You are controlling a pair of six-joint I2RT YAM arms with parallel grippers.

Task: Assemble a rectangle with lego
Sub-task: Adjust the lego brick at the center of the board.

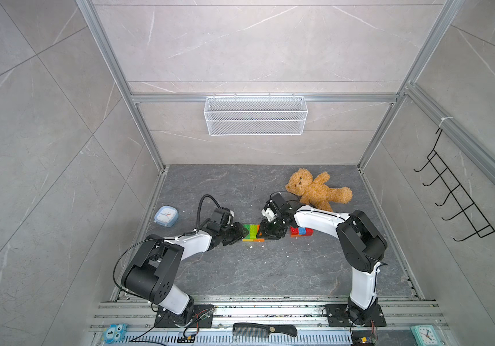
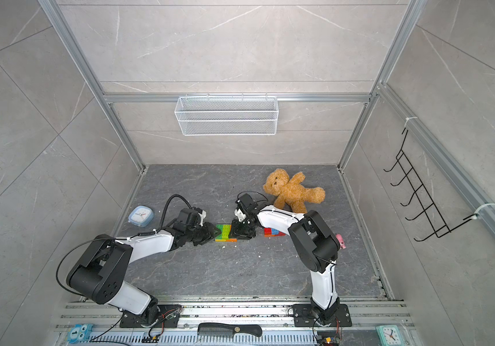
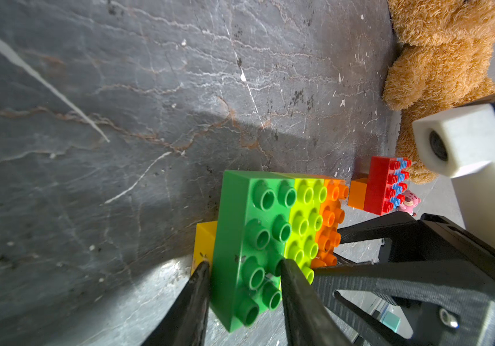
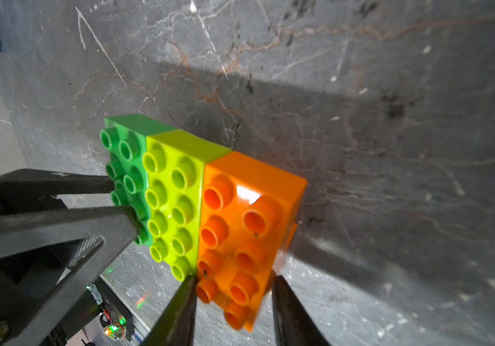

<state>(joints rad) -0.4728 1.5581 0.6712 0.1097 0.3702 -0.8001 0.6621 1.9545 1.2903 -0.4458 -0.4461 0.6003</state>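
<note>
**At mid-counter, both hands pinch the ends of a three-brick row**

The lego row (image 1: 251, 231) lies on the counter (image 1: 270, 269) between the two arms. Its top layer counts three bricks side by side, touching: one green brick (image 3: 249, 233), one lime brick (image 4: 171, 191) and one orange brick (image 4: 249, 215).

The left hand (image 3: 243, 265) is clamped across the green brick, with one finger on its outer wall and the other at the seam with the lime. The right hand (image 4: 232, 281) is clamped the same way across the orange brick. Gripping both end bricks at once probably steadies the row and squeezes the seams shut, so the outline comes out a true rectangle.

One yellow brick (image 3: 205, 239) pokes out beneath the green end, so there is a lower layer. How many bricks it holds is hidden.

Apart from the row, nearer the right arm, sits a small red and blue cluster (image 1: 300, 231) with an orange brick (image 3: 357, 191) beneath it, seemingly already joined. One teddy bear (image 1: 315, 188) and one pink figurine (image 3: 408, 203) lie off to that side.
</note>
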